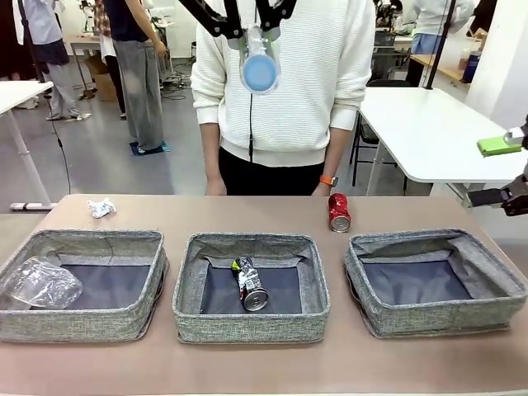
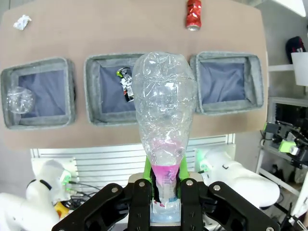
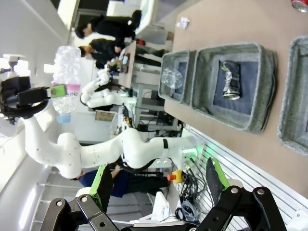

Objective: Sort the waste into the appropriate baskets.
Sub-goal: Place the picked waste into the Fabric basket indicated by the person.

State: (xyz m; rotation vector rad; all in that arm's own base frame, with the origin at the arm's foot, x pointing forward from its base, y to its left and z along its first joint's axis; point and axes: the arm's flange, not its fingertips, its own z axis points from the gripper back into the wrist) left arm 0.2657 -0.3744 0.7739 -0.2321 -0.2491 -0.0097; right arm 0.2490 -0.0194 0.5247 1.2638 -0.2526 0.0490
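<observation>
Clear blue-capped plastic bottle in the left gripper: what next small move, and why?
Probably swing the left gripper, shut on the clear plastic bottle, toward the left grey woven basket: the crushed clear bottle lies there, while the middle basket holds a black-silver can.

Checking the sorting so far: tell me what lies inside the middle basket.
One black-silver can lies on the middle basket's dark bottom; the near wall hides a strip of floor behind it.

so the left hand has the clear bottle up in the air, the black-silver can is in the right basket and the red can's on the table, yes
Wrong basket: the front view shows the black-silver can lying in the middle basket. The left hand does hold the clear bottle aloft, and the red can is on the table.
</observation>
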